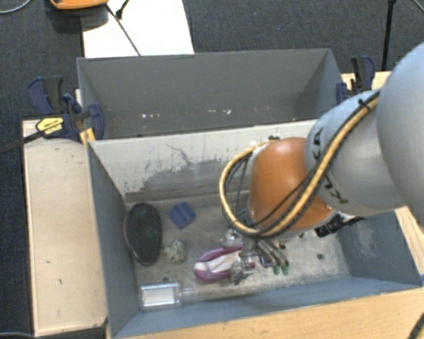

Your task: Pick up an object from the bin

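The grey bin (111, 249) holds a handful of loose things, all lying in the left and near part of its floor. Far left lies a dark oval thing (143, 233), flat and long, close to the left wall. Just right of it, a little farther back, sits a small blue block (181, 214), tilted. Nearer than the block, and just beside the oval's near end, is a small pale grey crumpled lump (176, 250). Against the near wall, at the left, lies a clear plastic piece (161, 295), on its side. Between the lump and the arm lies a magenta and white thing (210, 266), rounded and lying low on the floor, near the middle of the bin's near half.

The arm (389, 148) comes in from the right, and its orange cover (284, 184) and looped yellow and black cables (233, 193) hang over the middle of the bin, hiding the floor beneath them. The pincer (243, 262) is down at floor level, right at the right end of the magenta and white thing and seemingly touching it. Whether the pincer stands apart or together cannot be told, nor whether that thing is clamped in it. The other things lie well apart from the pincer, to its left.
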Robot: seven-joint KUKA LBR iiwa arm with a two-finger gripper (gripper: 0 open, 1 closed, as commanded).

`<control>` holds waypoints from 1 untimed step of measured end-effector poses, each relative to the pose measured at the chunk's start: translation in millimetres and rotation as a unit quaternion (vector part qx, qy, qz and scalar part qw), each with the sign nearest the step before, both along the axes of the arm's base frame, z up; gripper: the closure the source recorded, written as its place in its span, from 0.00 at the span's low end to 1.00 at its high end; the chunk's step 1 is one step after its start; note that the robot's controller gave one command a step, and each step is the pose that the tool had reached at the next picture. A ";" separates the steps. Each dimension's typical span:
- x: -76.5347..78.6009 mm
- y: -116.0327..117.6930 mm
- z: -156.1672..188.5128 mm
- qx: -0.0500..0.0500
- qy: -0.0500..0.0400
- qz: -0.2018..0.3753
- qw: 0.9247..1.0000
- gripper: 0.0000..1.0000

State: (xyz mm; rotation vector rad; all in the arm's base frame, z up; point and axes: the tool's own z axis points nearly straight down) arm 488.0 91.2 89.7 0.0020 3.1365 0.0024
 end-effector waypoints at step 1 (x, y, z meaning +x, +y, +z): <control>1.6 0.3 65.2 0.000 -0.001 -0.001 1.000 1.00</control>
